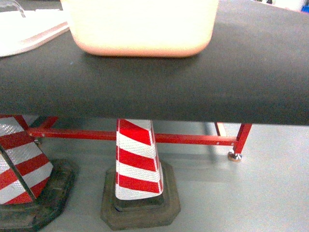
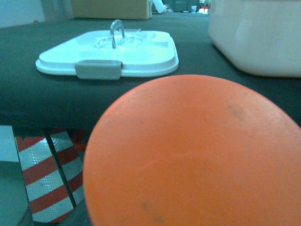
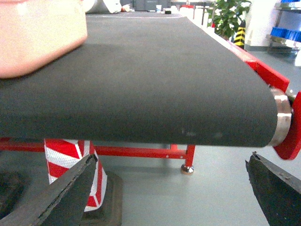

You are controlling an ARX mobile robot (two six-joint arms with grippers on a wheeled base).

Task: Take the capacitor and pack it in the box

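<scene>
Your peach-pink box (image 1: pixel 142 29) sits on the black belt (image 1: pixel 241 72), its white lid (image 2: pixel 113 52) lying to its left. Your right gripper (image 3: pixel 169 197) hangs spread below the belt edge. Your left gripper holds an orange disc (image 2: pixel 193 155) that blocks its camera.

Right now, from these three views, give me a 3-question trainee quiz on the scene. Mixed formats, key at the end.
1. True or false: the lid is fitted on the box.
2. Multiple choice: what stands on the floor under the table? A) blue bins B) striped traffic cones C) a cardboard box
3. Fill in: in the right wrist view, the right gripper is ____ and holds nothing.

Key: 1 false, it lies on the table beside the box. 2 B. 3 open.
</scene>
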